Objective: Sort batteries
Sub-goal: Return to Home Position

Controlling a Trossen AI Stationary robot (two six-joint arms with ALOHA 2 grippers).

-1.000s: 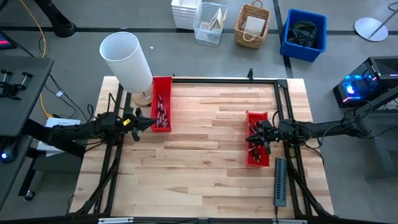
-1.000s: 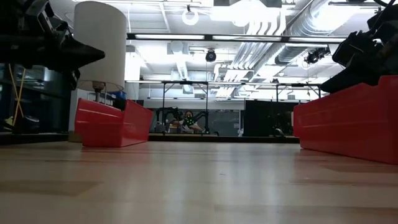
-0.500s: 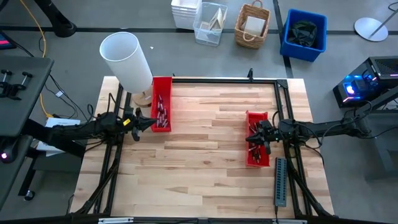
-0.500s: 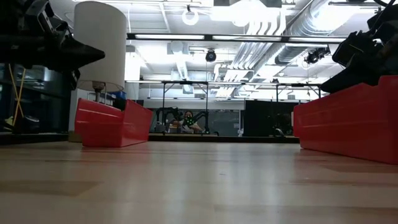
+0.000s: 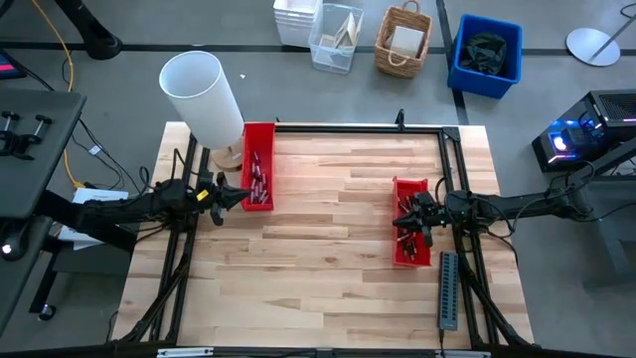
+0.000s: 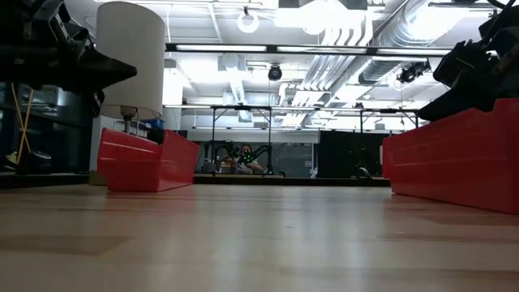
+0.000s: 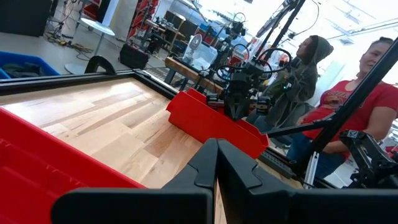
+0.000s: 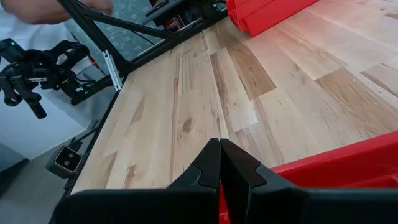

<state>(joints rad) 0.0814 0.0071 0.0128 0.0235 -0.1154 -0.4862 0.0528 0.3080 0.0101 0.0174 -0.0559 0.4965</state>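
Observation:
Two red trays sit on the wooden table. The left tray [image 5: 257,167] holds several small batteries [image 5: 256,179]; the right tray [image 5: 410,234] holds more batteries [image 5: 405,242]. My left gripper [image 5: 238,193] hovers level at the left tray's outer long side, shut and empty; its closed fingers [image 7: 216,163] point across the table above the tray's rim [image 7: 56,165]. My right gripper [image 5: 402,221] hangs over the right tray, shut and empty, fingers [image 8: 219,163] just above that tray's rim [image 8: 323,167].
A white cylinder [image 5: 204,91] stands at the far left corner. A long grey ridged strip [image 5: 448,290] lies near the right edge. Black frame rails [image 5: 358,126] border the table. Bare wood [image 5: 328,219] lies between the trays. People [image 7: 348,106] sit beyond the right side.

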